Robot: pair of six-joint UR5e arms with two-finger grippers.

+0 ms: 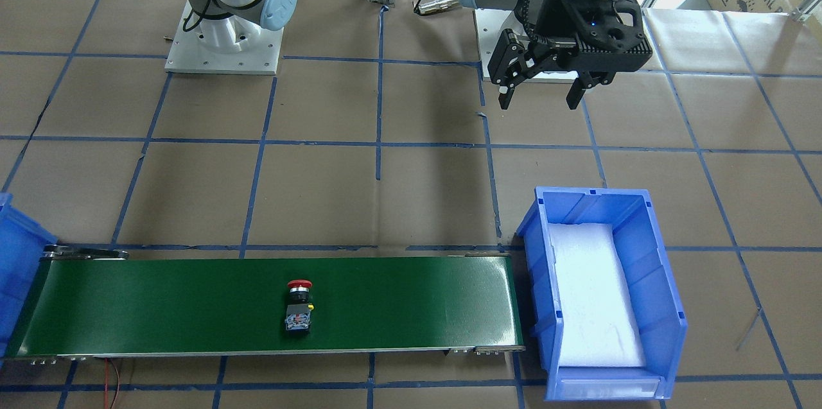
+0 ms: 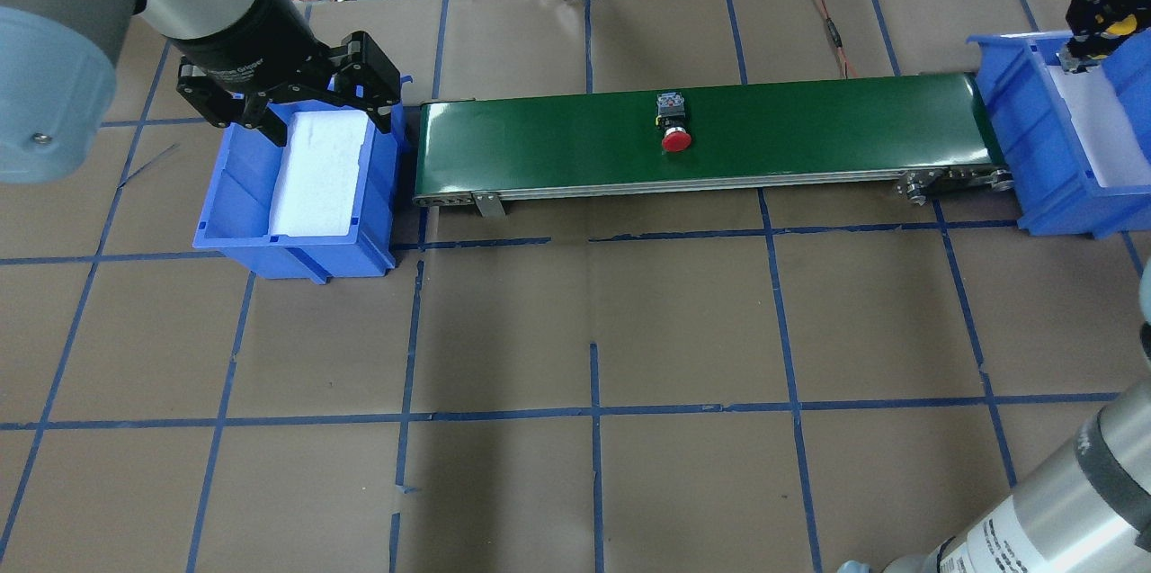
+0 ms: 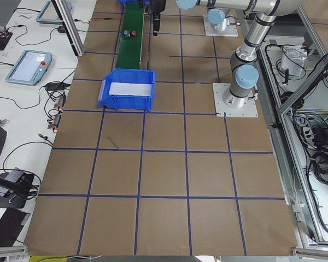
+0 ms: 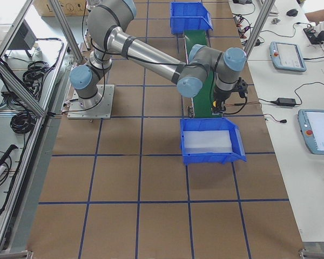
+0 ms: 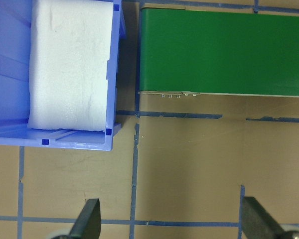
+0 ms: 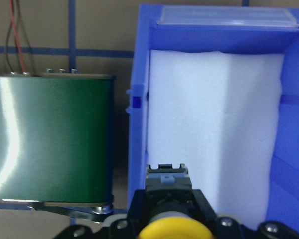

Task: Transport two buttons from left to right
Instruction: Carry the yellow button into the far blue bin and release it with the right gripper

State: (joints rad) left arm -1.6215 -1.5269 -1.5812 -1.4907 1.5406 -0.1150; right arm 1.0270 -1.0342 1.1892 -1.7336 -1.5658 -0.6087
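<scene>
- Left bin (image 2: 288, 254): only white foam (image 2: 319, 168) shows inside it, with no button. I judge that the pick-up end of the job is finished.
- Left gripper (image 1: 539, 99): it hangs raised over the worktop (image 2: 593, 303), by the near corner where the bin meets the belt. Its fingers are spread wide and hold nothing. It seems to have nothing more to fetch.
- Belt (image 2: 809, 119): the red button (image 2: 674, 125) lies on its side about halfway along, with its cap pointing toward the robot. It is well apart from both bins, so I would call it half-delivered.
- Right bin (image 2: 1052, 186): as far as the views show, it holds only foam. No button has been set down here yet.
- Right gripper (image 6: 168, 206): its fingers are closed on the body of the yellow button (image 6: 172, 230), above the bin's foam near the belt end. I cannot tell whether the button touches the foam.
- What is left, as I see it:
  - The yellow button has to be let go into the right bin.
  - The red button has to reach the right end of the belt, then be picked up and dropped in beside the yellow one.
</scene>
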